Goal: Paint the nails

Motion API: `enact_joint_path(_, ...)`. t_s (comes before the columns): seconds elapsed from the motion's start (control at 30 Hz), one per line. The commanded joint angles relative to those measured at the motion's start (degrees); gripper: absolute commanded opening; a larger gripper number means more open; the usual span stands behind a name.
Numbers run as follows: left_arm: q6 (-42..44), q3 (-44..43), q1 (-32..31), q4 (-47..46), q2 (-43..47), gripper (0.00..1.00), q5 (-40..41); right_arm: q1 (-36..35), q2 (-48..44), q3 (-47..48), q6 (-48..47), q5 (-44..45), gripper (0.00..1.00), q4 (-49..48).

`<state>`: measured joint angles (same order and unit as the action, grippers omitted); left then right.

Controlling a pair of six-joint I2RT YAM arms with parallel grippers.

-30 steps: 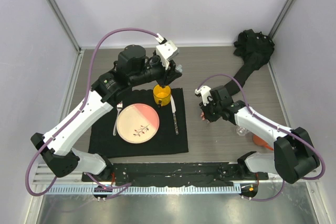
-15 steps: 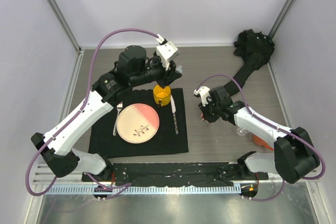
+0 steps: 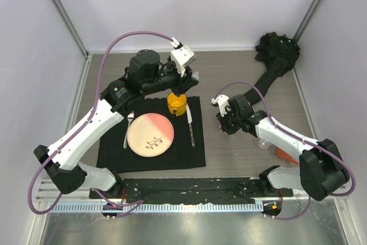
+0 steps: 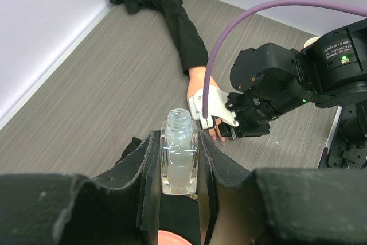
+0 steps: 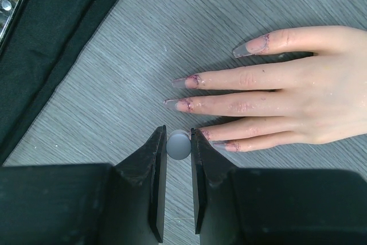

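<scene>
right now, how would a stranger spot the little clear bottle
Find the black mat on the table's left, then the left gripper near the yellow cup at its far edge. Pinched upright in it is the bottle: small, square, clear glass, uncapped, holding cloudy liquid, unlike the yellow cup.

Grey wood table [image 3: 229,67]: black mat [image 3: 114,153] left-near, hand [image 5: 321,101] flat at right, its sleeve [image 3: 269,76] to far-right corner, orange thing [image 3: 284,154] right-near
</scene>
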<state>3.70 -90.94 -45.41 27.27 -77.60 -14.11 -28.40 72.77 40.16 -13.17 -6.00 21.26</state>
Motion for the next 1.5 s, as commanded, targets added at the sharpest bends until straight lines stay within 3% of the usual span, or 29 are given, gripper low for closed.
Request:
enact_joint_path(0.0,0.87,-0.21,-0.21,-2.48,1.75,0.00,-0.31,-0.25,-1.49,0.09,0.95,1.51,0.01,-1.39)
enact_joint_path(1.2,1.66,0.58,-0.21,-2.39,2.54,0.00,0.05,0.45,0.35,1.06,1.13,8.20,0.01,-3.59)
enact_joint_path(1.47,1.48,0.76,-0.21,-2.39,2.72,0.00,-0.04,0.28,-0.35,0.62,1.13,4.79,0.01,-3.50)
